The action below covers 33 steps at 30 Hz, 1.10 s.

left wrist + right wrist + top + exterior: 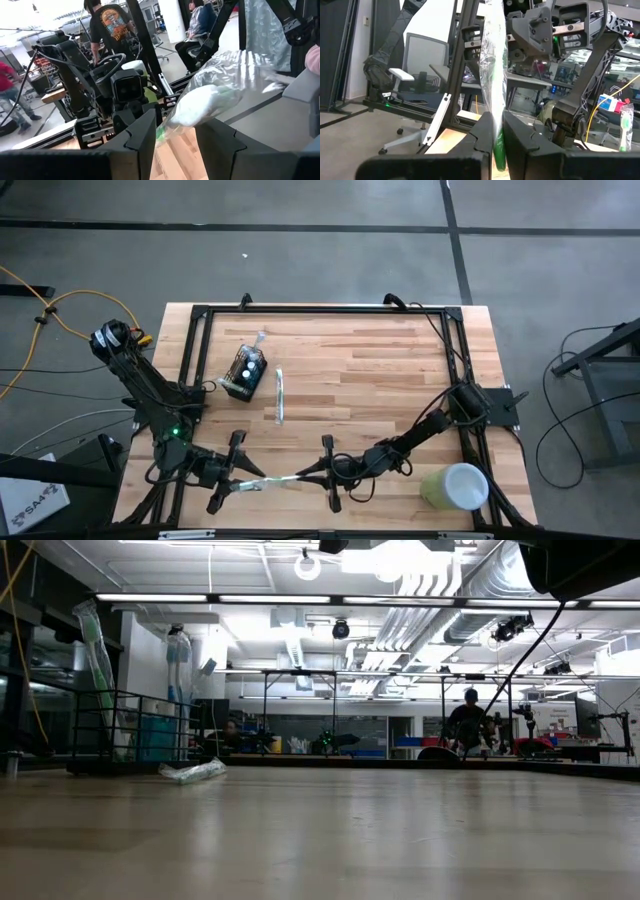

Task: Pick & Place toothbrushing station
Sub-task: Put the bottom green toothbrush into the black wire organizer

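I judge the job to be somewhere in the middle. The toothbrushing station (245,373), the small black wire-mesh holder, sits toward the left edge of the worktop (380,370), about midway between far and near edges; in the low view something green-headed and wrapped stands up in it. So I take it at least one brush is home and more are to come.

Right now I have a plastic-wrapped toothbrush (268,480) slung between both arms above the near edge of the worktop. The right gripper (325,473) is pinched tight on one end of it; its wrist view shows the wrapped green brush clamped between the fingers (520,140). The left gripper (238,481) is around the other end, with the wrapped head lying between fingers (142,132) that stand apart. I cannot tell whether those fingers actually press on the wrapper, so this looks to me like a handover not yet settled.

My count: one mesh holder; one pale green cup (455,487) standing upright at the near right corner; one wrapped toothbrush (279,395) lying loose on the worktop just right of the holder; one in the grippers. How many stand in the holder I cannot count.

What is left: carry the held brush to the holder, then the loose one.
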Tool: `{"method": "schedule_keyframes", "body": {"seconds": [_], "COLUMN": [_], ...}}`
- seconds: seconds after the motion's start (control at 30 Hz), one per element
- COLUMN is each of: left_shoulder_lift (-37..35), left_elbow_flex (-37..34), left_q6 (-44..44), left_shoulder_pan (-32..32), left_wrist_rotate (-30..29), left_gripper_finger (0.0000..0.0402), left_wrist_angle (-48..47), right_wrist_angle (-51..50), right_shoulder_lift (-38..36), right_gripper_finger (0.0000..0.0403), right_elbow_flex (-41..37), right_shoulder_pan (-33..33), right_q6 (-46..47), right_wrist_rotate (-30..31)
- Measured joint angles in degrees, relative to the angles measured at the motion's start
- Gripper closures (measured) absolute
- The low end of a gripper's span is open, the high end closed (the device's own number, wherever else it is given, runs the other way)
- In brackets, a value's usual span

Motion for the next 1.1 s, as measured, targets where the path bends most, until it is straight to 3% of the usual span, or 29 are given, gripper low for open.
{"method": "schedule_keyframes", "body": {"seconds": [0.2,0.5,1.1], "left_shoulder_lift": [-0.01,0.0,0.0], "left_elbow_flex": [0.0,0.0,-0.02], "left_q6": [0.56,0.15,-0.1], "left_shoulder_pan": [0.0,0.04,0.04], "left_wrist_rotate": [0.0,-0.85,-0.59], "left_gripper_finger": [0.0299,0.039,0.0395], "left_wrist_angle": [0.24,0.49,1.01], "right_wrist_angle": [0.0,-0.02,0.0], "right_shoulder_lift": [0.0,0.04,0.04], "right_gripper_finger": [0.0387,0.0387,0.0387], "right_elbow_flex": [0.0,0.0,0.0], "right_shoulder_pan": [0.0,0.02,0.02], "right_q6": [0.02,0.24,0.15], "right_wrist_rotate": [0.0,-0.21,-0.3]}}
